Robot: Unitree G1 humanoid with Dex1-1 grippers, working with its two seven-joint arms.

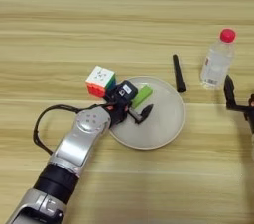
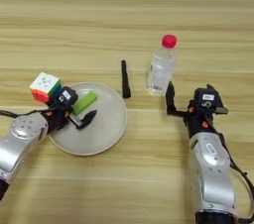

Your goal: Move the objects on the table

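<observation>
Down on the light-wood table, the left gripper reaches over the left part of a round beige plate. Its two black fingers stand apart: one fingertip hangs over the plate's middle, while the other sits up by a small flat green block. That block lies on the plate near its upper left rim, tilted on a diagonal, just beside the gripper's body; whether a finger actually touches it cannot be told. A multicoloured puzzle cube with a white top face sits on the table just outside the plate's upper left edge, close to the left gripper's wrist.

A thin black stick lies on the wood between the plate and a clear plastic bottle with a red cap, which stands upright to the right. The right gripper hovers just below and right of the bottle, apart from it. One black finger points up near the bottle's base, and the fingers are spread with nothing between them.
</observation>
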